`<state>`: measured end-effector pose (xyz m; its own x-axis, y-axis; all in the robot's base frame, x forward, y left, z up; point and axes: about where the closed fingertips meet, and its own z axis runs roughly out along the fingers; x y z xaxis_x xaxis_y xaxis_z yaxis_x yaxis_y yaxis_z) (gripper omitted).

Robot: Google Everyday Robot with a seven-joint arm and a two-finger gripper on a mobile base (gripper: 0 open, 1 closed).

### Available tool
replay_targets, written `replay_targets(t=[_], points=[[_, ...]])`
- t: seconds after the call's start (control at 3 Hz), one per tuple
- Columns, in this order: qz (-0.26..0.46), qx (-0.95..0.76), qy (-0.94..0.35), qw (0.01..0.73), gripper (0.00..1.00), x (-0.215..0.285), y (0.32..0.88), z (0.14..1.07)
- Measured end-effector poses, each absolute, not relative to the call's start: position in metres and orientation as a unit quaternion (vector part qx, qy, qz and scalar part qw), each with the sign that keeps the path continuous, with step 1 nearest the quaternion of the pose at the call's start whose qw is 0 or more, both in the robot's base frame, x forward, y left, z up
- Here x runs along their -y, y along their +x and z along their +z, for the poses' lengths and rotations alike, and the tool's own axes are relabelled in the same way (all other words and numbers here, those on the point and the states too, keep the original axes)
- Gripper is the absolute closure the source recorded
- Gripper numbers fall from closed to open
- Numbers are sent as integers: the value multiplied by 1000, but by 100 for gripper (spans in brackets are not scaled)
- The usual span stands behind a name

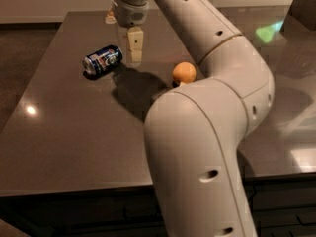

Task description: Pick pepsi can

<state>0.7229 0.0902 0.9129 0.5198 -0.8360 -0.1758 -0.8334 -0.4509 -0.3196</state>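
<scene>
The pepsi can (pixel 102 59) lies on its side on the dark counter (pixel 74 132), one silver end facing left. The claw (pixel 135 47) hangs just beside it to the right, apart from it; released or clenched, I cannot tell.

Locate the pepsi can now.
Camera view: the pepsi can lies on its side on the table, upper left of frame, just left of the gripper; the orange fruit sits farther right.

Bare tabletop (pixel 74 132) separates end effector (pixel 135 56) from pepsi can (pixel 102 59).
</scene>
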Motion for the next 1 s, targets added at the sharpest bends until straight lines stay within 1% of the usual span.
replay_targets(t=[0.33, 1.0], points=[[-18, -453, -875, 171, 0, -123, 741, 901], [-34, -419, -894, 153, 0, -157, 753, 885]])
